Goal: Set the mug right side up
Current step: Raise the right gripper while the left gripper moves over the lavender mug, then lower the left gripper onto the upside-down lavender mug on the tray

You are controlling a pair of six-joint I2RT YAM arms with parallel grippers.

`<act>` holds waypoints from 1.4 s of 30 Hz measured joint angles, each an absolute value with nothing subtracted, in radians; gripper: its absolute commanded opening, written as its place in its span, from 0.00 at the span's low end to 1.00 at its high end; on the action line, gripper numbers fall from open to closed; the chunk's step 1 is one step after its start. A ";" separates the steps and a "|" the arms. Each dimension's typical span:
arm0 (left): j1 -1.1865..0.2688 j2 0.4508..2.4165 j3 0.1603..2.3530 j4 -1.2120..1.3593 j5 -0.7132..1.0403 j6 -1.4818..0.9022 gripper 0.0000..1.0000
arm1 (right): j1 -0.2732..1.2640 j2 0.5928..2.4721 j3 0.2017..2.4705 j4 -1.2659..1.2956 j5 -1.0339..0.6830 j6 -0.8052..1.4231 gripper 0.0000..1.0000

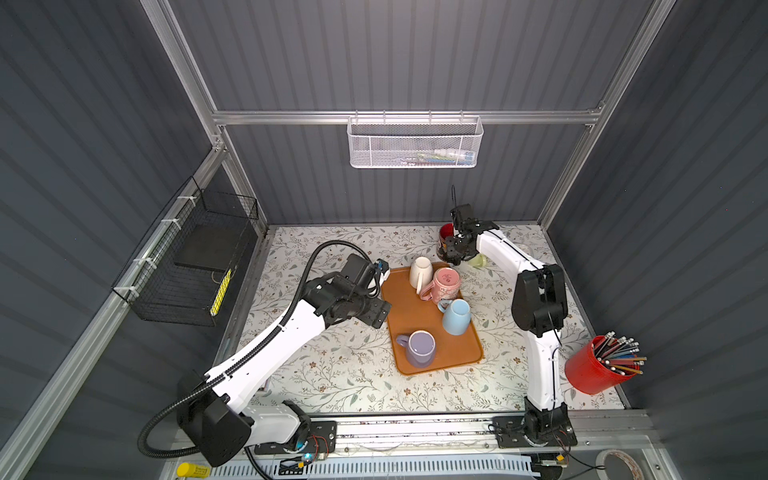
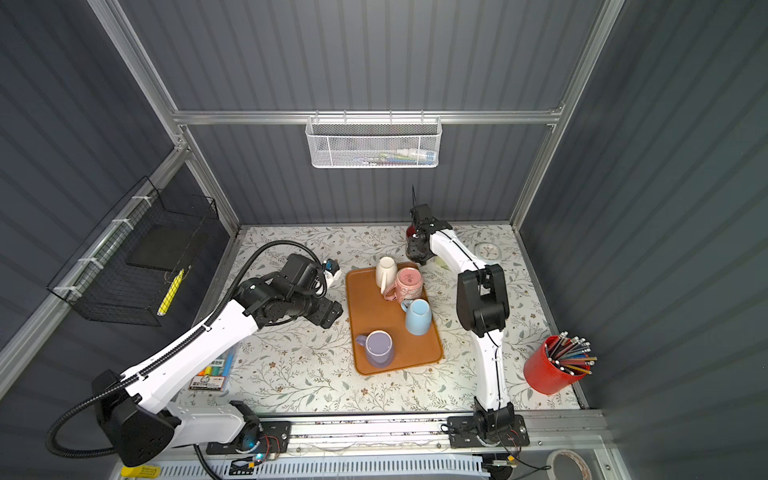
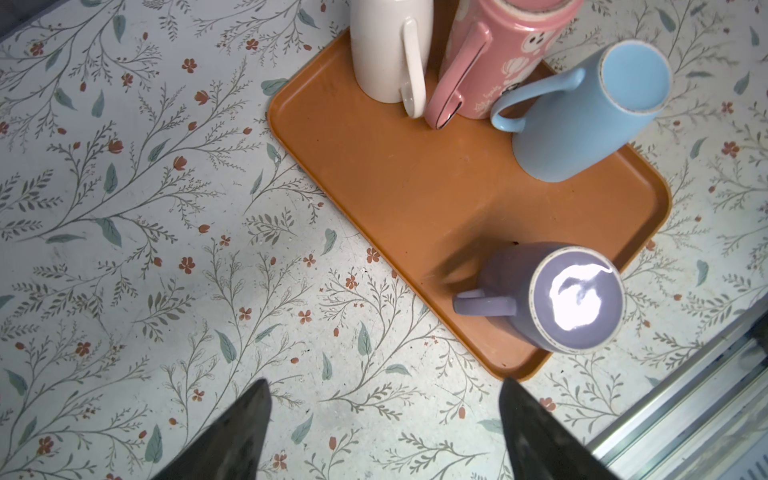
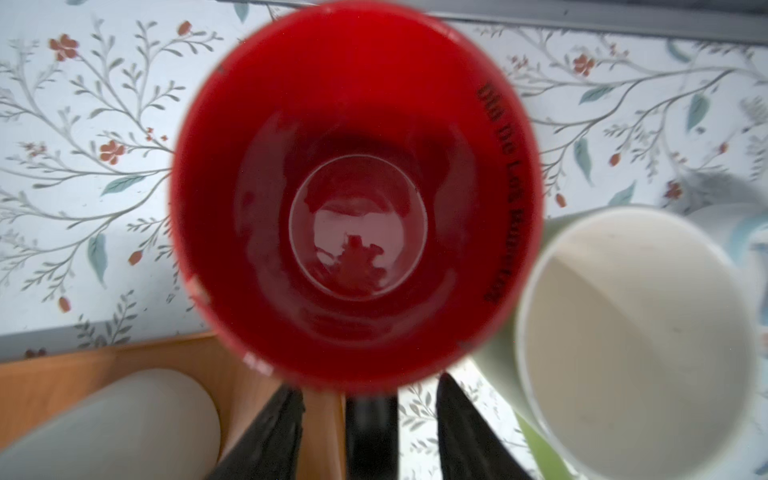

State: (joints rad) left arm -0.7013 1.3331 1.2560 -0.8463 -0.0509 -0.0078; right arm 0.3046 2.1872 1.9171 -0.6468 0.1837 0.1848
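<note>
Right gripper, fingers parted astride but not gripping the dark handle of the red mug, mouth up, glossy inside, just beyond the tray's 1 o'clock corner; left gripper wide, empty.

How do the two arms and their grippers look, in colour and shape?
The left arm and the right arm have white links with black joints and bases. A black ribbed hose runs along the left arm. The left gripper and the right gripper have dark, tapering, pointed fingers.
</note>
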 measured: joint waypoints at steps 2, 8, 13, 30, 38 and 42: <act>-0.707 1.357 1.259 -0.856 -0.036 0.012 0.75 | 0.305 2.141 1.891 -0.638 0.180 0.187 0.62; -0.760 1.398 1.237 -0.841 -0.018 0.101 0.83 | 0.305 1.903 1.704 -0.552 0.156 0.204 0.70; -0.838 1.390 1.149 -0.760 -0.018 0.212 0.87 | 0.305 1.654 1.442 -0.408 0.102 0.239 0.72; -0.842 1.528 1.075 -0.589 0.069 0.508 0.90 | 0.375 1.192 0.965 -0.096 -0.142 0.418 0.73; -0.842 1.606 1.077 -0.587 0.124 0.570 0.87 | 0.381 1.113 0.881 -0.034 -0.115 0.435 0.74; -0.842 1.606 1.076 -0.573 0.150 0.583 0.84 | 0.379 1.101 0.875 -0.012 -0.093 0.435 0.74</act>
